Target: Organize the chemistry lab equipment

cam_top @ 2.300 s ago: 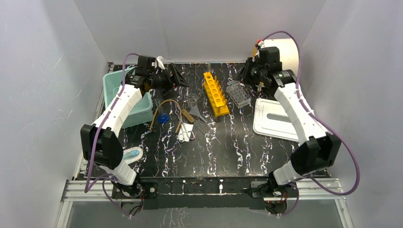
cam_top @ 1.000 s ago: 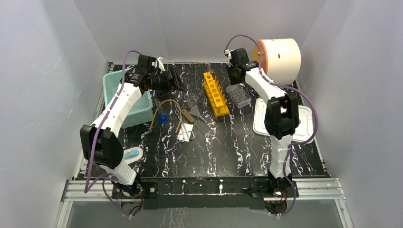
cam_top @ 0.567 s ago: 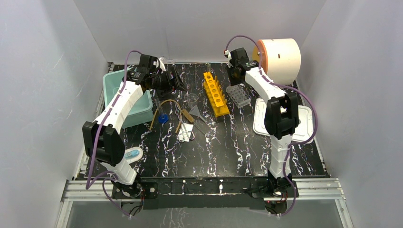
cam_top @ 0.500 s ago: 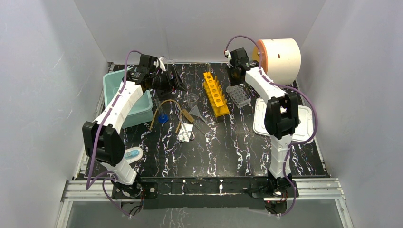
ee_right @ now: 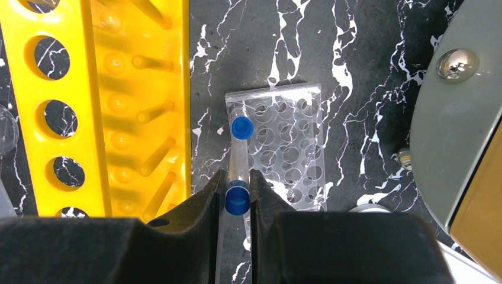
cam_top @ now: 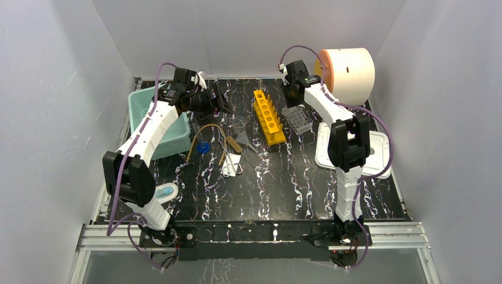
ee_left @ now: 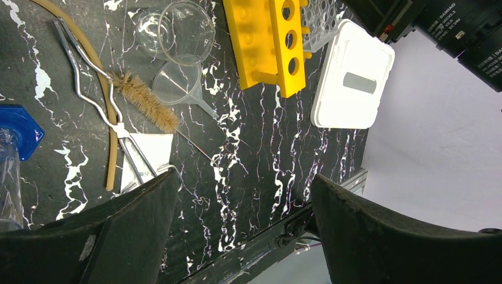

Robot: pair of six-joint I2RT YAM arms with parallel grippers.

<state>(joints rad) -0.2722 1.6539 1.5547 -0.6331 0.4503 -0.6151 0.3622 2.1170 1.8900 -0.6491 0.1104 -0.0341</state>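
While my right gripper (ee_right: 237,192) pinches a clear slim tube (ee_right: 237,204) by its blue cap, its dark padded fingers sit over the edge of the clear plastic tube rack (ee_right: 290,148). This perforated block holds a second blue-capped tube (ee_right: 241,127). The yellow rack with round holes (ee_right: 112,89) lies just beside it. A white drum (cam_top: 349,71) stands close behind. My left gripper (ee_left: 244,180) is spread wide and holds nothing, above the clear funnel (ee_left: 177,83) and bristle brush (ee_left: 145,100). Both arms reach toward the far edge of the marbled table (cam_top: 284,183).

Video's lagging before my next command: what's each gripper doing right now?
Left gripper: open, holding nothing.
Right gripper: closed on a blue-capped tube.
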